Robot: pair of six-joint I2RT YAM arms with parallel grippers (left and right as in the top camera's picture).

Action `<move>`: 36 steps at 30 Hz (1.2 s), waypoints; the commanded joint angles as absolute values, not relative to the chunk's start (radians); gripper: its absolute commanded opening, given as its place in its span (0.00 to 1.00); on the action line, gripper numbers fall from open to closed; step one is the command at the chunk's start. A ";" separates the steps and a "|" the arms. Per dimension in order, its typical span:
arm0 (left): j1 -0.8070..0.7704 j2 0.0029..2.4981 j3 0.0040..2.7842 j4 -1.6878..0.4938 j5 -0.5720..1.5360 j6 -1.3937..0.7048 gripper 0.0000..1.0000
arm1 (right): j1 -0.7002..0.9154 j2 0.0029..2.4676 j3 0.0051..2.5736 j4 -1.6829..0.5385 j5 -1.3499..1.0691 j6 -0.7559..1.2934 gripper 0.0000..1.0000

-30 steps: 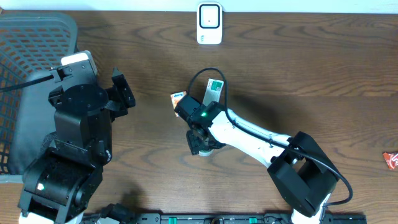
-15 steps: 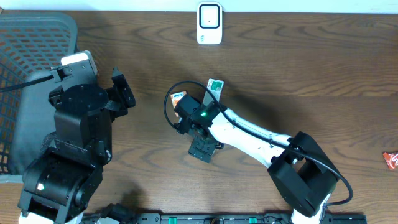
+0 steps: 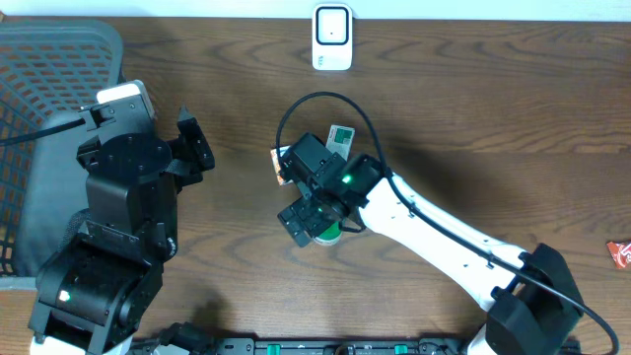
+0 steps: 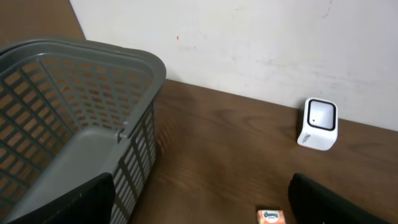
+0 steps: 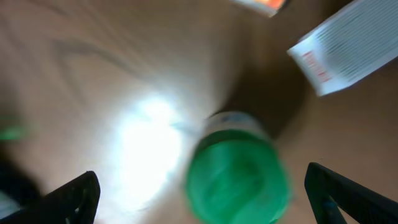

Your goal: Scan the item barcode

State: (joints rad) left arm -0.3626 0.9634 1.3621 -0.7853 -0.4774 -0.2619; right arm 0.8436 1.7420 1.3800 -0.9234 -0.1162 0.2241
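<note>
The green-capped bottle stands upright on the bench near its middle, seen from straight above in the right wrist view, blurred; the right hand is over it with its jaws spread wide, one dark finger at each lower corner of that view, and the cap sits between them with clear gaps on both sides, so nothing is gripped. Just beyond the bottle lies a white box with a green panel, tilted, and beside that a small orange box, both partly hidden by the right arm in the overhead view; fine printed lines show on the white box in the wrist view, too blurred to read. The white scanner stands at the far edge of the bench, well apart from the bottle, its face turned toward the arms. The left hand is off to the left near the grey basket, its jaws also wide and holding nothing; a red packet lies at the far right edge.
</note>
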 commanded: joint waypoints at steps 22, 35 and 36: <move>-0.360 0.960 1.352 -0.785 -0.487 -0.266 0.89 | 0.847 1.747 1.386 -1.090 -0.126 1.652 0.99; -0.360 0.960 1.352 -0.785 -0.487 -0.266 0.89 | 0.850 1.806 1.385 -1.081 -0.121 1.804 0.99; -0.360 0.960 1.352 -0.785 -0.487 -0.266 0.89 | 0.847 1.819 1.385 -1.076 -0.121 1.810 0.99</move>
